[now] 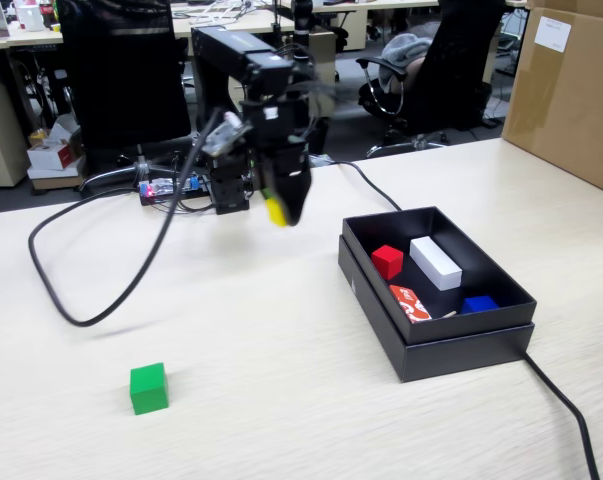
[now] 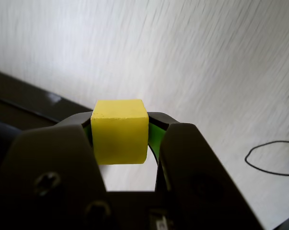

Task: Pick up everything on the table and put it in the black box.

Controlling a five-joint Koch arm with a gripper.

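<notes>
The gripper [image 2: 120, 139] pinched the yellow cube [image 2: 119, 132] above the table [image 1: 281, 380]; the black box [image 1: 461, 350] held the red cube [image 1: 387, 261].

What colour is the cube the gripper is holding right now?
Yellow. The cube shows best in the wrist view, clamped in the gripper.

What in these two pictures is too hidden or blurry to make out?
- Blue object in the black box, fixed view: its lower part is hidden by the box's wall.
- Red-and-white card, fixed view: print too small to read.
- Claw, fixed view: motion-blurred, so only a sliver of the yellow cube shows there.
- Green cube: outside the wrist view.
</notes>
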